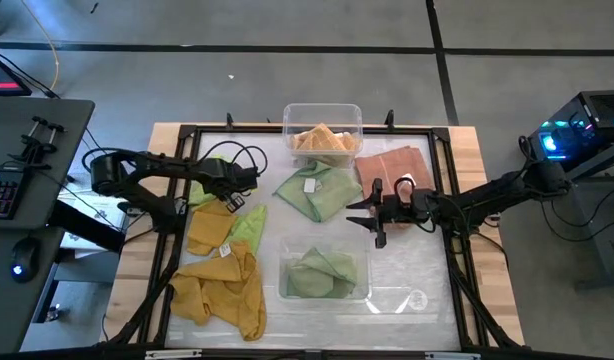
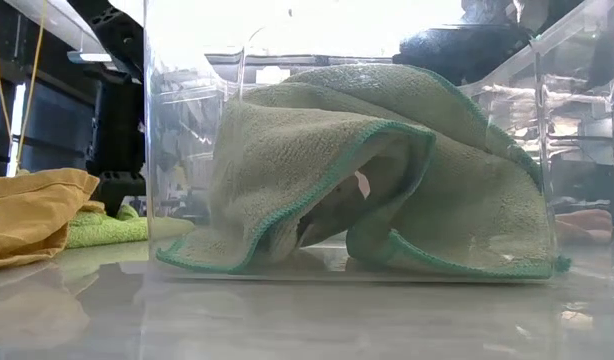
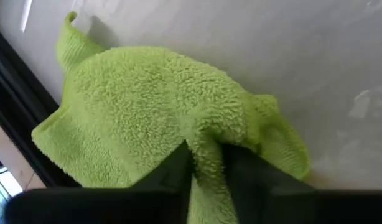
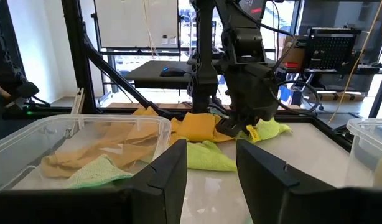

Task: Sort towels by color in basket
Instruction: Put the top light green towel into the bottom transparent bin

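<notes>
A lime-green towel (image 1: 250, 228) lies on the table left of centre, beside mustard-yellow towels (image 1: 223, 285). My left gripper (image 1: 237, 203) is down on it and shut on a ridge of it. A paler green towel (image 1: 312, 190) and a peach towel (image 1: 392, 168) lie flat near the far middle. My right gripper (image 1: 367, 218) hovers open and level right of centre, holding nothing. The near clear basket (image 1: 359, 290) holds a green towel (image 2: 387, 170). The far basket (image 1: 355, 115) holds peach towels. My left gripper pinches a raised fold of the lime-green towel (image 3: 206, 146) between its two fingers (image 3: 172, 168). The fingers slant steeply down from above. The rest of the towel (image 3: 135, 106) lies spread and slack on the table around the fold.
A black frame (image 1: 457, 200) runs round the work area. In the low view the near basket fills the middle, with a yellow towel (image 2: 32, 215) and the lime one (image 2: 102, 230) at its left. Bare table lies between the near basket and the right rail.
</notes>
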`<action>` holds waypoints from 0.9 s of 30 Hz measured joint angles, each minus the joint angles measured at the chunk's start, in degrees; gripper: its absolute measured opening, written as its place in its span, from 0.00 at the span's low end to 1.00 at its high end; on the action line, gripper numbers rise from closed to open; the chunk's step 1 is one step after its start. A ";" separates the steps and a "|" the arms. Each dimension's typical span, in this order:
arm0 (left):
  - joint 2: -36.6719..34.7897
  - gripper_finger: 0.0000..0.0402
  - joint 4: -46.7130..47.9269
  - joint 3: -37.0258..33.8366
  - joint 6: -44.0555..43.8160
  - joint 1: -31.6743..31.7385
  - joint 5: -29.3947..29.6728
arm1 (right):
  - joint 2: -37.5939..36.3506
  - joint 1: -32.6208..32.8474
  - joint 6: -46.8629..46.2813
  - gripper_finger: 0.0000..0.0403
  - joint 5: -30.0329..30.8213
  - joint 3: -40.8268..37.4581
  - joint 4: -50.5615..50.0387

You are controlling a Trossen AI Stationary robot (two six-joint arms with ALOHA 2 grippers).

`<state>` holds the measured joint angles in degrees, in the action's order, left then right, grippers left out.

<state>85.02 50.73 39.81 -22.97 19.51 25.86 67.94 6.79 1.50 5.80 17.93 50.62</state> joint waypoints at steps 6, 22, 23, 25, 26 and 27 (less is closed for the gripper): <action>-2.85 0.04 -0.21 0.64 1.21 -2.32 6.00 | 0.00 0.00 -2.52 0.33 -0.02 0.00 -0.30; -18.01 0.00 -32.77 10.56 32.85 -26.23 20.46 | 3.40 2.04 11.39 0.33 -11.87 8.93 -2.40; -17.84 0.00 -36.03 10.56 36.12 -27.61 19.53 | 4.07 2.21 13.32 0.33 -11.51 10.18 -2.37; -17.19 0.00 -41.84 10.56 41.38 -30.08 19.18 | 5.37 2.43 15.84 0.33 -8.57 12.77 -2.84; -16.95 0.00 -44.24 10.56 43.14 -31.00 19.17 | 5.93 2.38 16.90 0.33 -6.90 14.24 -3.46; -16.68 0.00 -46.02 10.56 44.50 -31.81 19.18 | 6.27 2.38 17.99 0.33 -5.40 15.82 -4.45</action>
<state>68.34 4.71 50.37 21.53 -12.30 45.03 74.22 9.17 19.49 0.40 33.75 46.17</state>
